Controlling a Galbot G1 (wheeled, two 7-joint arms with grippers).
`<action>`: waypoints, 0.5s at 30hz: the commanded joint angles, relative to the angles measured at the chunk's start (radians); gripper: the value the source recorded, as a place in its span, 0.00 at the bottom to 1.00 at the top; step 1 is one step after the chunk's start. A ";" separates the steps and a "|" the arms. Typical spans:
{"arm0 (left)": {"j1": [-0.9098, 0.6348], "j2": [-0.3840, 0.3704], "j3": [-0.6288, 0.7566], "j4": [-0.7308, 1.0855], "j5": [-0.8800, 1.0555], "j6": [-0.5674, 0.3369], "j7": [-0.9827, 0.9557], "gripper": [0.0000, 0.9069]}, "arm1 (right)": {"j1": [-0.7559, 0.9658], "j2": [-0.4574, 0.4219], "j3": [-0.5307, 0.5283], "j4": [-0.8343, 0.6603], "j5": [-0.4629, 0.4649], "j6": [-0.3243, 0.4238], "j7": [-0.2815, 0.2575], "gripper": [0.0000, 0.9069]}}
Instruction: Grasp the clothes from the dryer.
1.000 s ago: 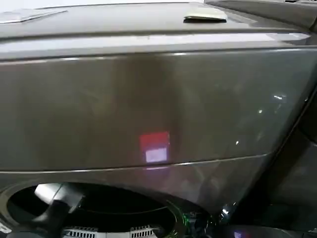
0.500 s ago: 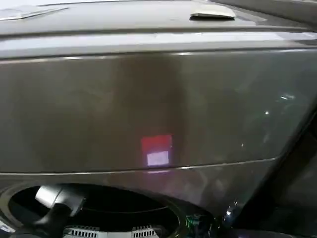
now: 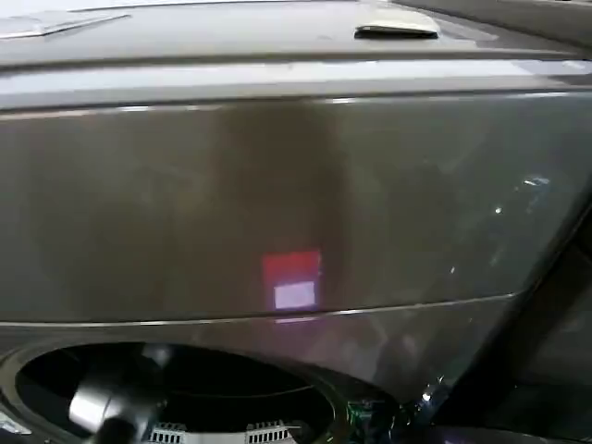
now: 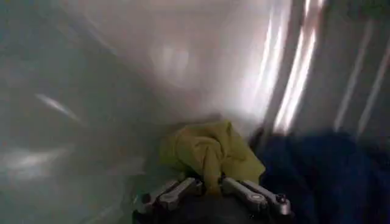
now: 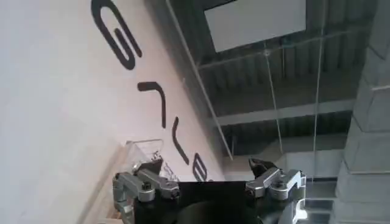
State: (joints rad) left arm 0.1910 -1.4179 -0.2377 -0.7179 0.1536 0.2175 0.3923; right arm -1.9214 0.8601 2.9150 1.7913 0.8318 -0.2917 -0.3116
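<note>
Reaching into the dryer [image 3: 277,203] drum | left gripper [image 4: 210,187] is pinching the yellow-green piece of the clothes [image 4: 210,149], navy piece lying just beside | lifting out is remaining | right gripper [image 5: 210,179] is idling spread, aimed at the ceiling

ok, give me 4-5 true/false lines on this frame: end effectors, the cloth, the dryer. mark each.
1. The left end effector is shut on the yellow-green fabric piece. True.
2. A dark navy-blue fabric piece lies beside the yellow-green one inside the drum. True.
3. The right end effector is gripping the navy fabric. False: it is open, holds nothing, and points up at a wall with dark lettering.
4. The bronze-grey metallic dryer has its porthole closed. False: the round opening is open, with the left arm reaching in.
5. A flat pale item lies on the dryer's top. True.
</note>
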 commanded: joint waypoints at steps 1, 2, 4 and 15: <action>0.195 -0.077 -0.192 -0.247 -0.294 -0.166 -0.353 0.00 | -0.002 0.003 0.000 0.000 -0.015 0.001 0.013 1.00; 0.224 -0.084 -0.203 -0.269 -0.292 -0.196 -0.379 0.00 | 0.000 0.004 -0.001 0.002 -0.014 0.002 0.012 1.00; 0.273 -0.094 -0.225 -0.329 -0.291 -0.275 -0.425 0.00 | 0.002 0.006 -0.002 0.005 -0.011 0.008 0.012 1.00; 0.456 -0.130 -0.267 -0.556 -0.238 -0.354 -0.485 0.00 | -0.004 0.005 0.002 0.001 0.012 0.026 0.024 1.00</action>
State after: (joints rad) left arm 0.4880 -1.5187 -0.4416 -1.0728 -0.0622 -0.0405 0.0197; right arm -1.9206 0.8662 2.9143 1.7935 0.8305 -0.2819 -0.2937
